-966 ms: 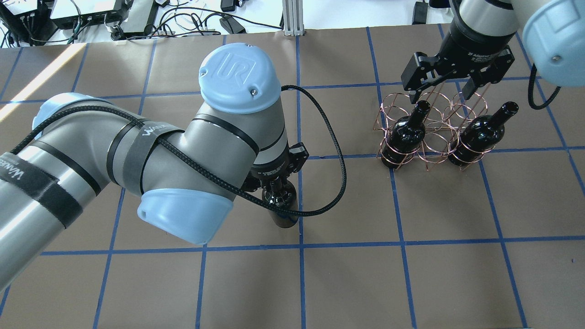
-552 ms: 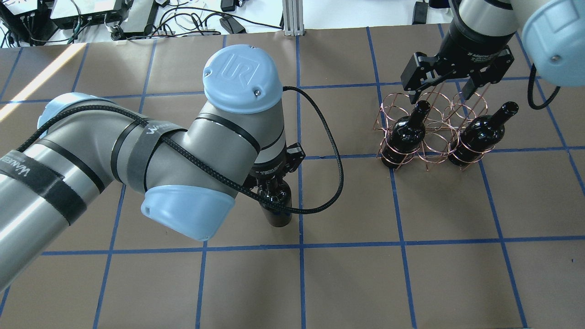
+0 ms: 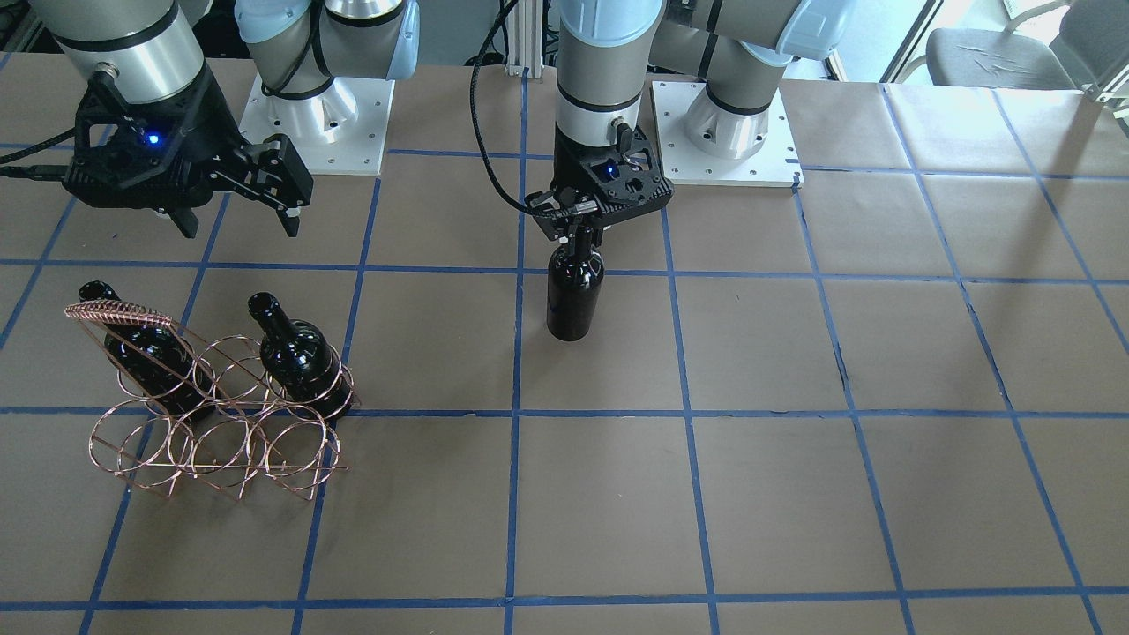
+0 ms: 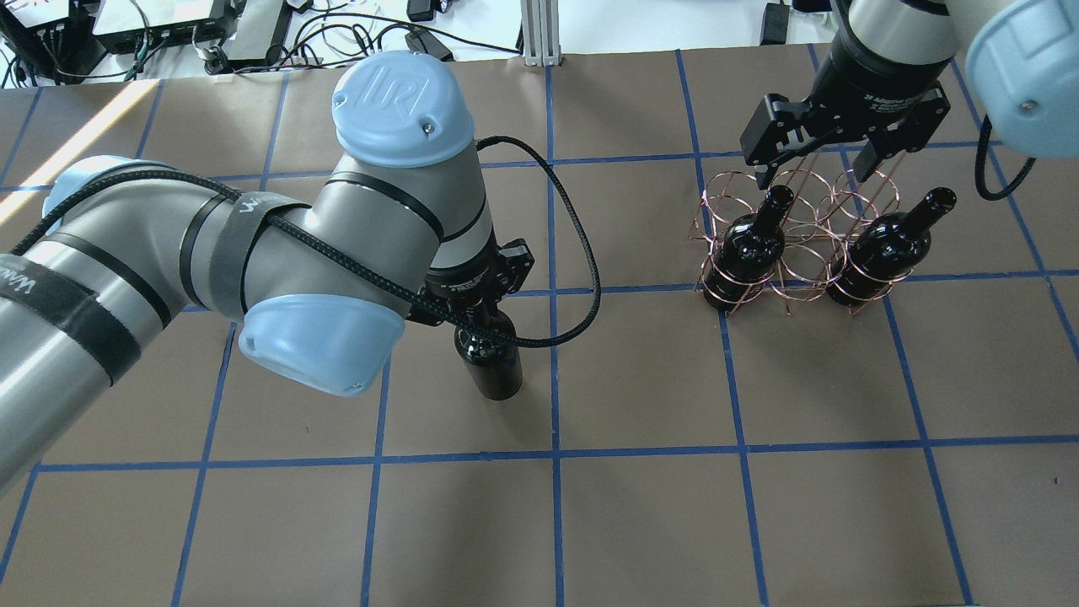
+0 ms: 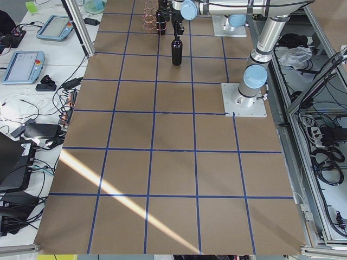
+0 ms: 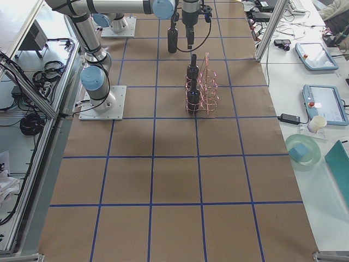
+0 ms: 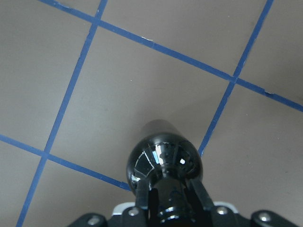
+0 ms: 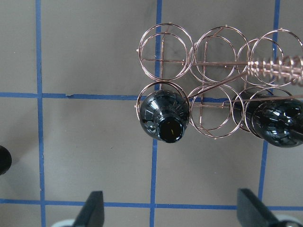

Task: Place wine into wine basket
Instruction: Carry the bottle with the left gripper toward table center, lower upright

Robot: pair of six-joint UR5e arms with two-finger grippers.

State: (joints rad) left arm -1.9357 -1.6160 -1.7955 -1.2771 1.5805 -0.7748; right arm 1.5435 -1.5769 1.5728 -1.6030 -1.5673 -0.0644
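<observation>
My left gripper is shut on the neck of a glossy black wine bottle and holds it upright near the table's middle. The bottle also shows in the front view below the gripper, and in the left wrist view. I cannot tell if its base touches the table. The copper wire wine basket stands at the right with two alike bottles in the end rings of its near row. My right gripper hangs open and empty above the basket.
Brown paper with a blue tape grid covers the table. Cables and electronics lie along the far edge beside an aluminium post. The arm base plates sit on the robot's side.
My left arm has moved the held bottle leftward and slightly farther from the robot in the overhead view, away from the basket. The right gripper and the basket have not moved.
</observation>
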